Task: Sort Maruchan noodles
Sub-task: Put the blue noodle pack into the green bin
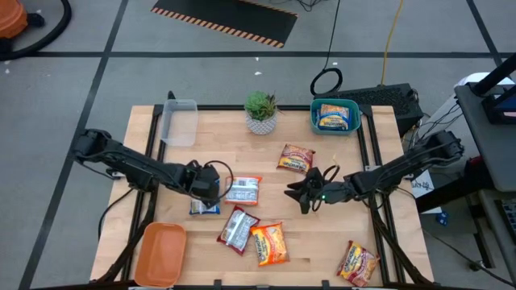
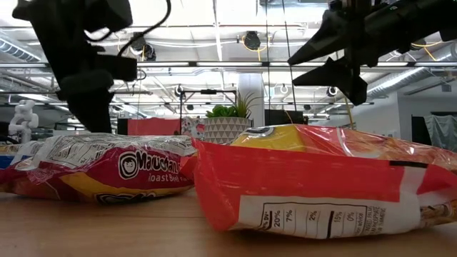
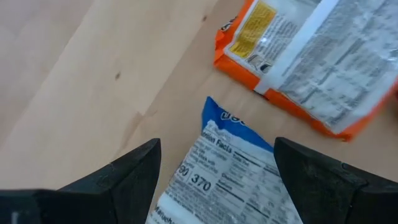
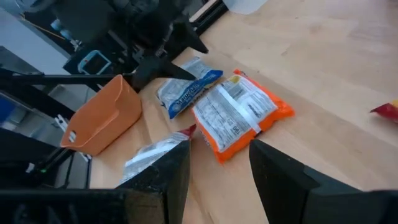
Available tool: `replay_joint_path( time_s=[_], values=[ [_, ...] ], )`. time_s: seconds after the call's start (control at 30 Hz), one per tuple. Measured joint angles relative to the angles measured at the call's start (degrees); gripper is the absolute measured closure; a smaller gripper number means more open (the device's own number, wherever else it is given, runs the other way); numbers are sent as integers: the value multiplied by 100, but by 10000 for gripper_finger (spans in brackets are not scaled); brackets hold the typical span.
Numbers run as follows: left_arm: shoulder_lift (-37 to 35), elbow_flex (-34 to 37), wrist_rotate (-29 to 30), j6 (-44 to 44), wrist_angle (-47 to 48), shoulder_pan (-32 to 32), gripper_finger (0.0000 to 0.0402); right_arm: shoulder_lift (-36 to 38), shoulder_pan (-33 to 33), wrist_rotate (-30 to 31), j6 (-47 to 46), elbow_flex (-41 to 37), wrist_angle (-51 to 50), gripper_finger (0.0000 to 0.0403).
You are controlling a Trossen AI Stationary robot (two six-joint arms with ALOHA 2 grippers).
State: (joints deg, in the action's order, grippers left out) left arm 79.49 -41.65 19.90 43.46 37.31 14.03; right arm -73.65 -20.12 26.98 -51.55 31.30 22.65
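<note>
Crinkly flat noodle packets, wood table

Matt wooden table, glossy plastic noodle packets

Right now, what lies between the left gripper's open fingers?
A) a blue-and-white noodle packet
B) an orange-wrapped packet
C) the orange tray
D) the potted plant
A: the left wrist view shows the blue-and-white noodle packet lying on the wood between the left gripper's spread fingers, with the orange-wrapped packet lying apart beyond it.
</note>
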Motion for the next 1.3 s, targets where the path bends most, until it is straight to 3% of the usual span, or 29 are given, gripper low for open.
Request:
replay_joint_path(
  time_s=[0.3,0.73,1.3],
  values=[
    [426,0,9,-159,-190,-200,85,-503,-22,-27,113,410,-32,245],
    [456,0,-35,-236,-460,-147,85,-1047,-97,-171,-199,569,100,245],
    [1323,-37,-345,-470,-797,-180,86,-1064,-174,-156,-316,571,285,245]
  ],
)
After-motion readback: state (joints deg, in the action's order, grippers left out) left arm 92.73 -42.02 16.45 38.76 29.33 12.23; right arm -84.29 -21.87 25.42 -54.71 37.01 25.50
